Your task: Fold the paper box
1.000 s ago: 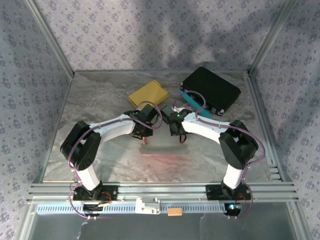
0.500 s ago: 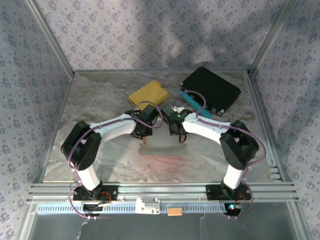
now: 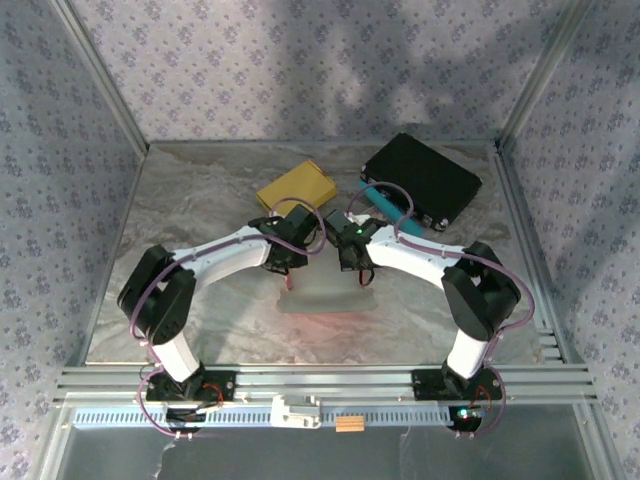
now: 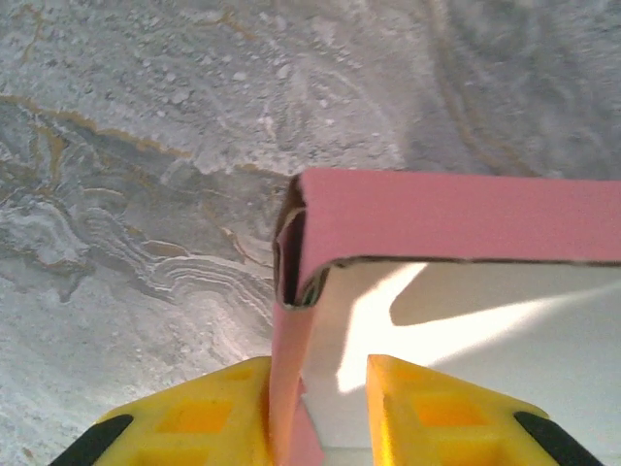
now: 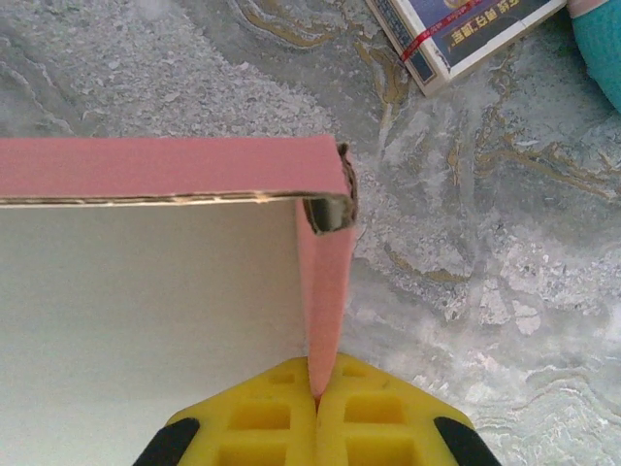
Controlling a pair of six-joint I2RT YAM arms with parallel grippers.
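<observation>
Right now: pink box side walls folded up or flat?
Folded up. The pink box has its end walls standing upright and meeting the long wall at the corners. The right hand pinches one end wall; the left hand straddles the other, jaws apart.

Left wrist view: pink-and-white folded paper box runs off the right and bottom edges. Yellow fingers of left tool cut at bottom.
Right wrist view: teal rounded object and printed dark-blue card carton clipped at top right; carton lettering unreadable.
Top view: box's far corners hidden beneath the two white arms.
</observation>
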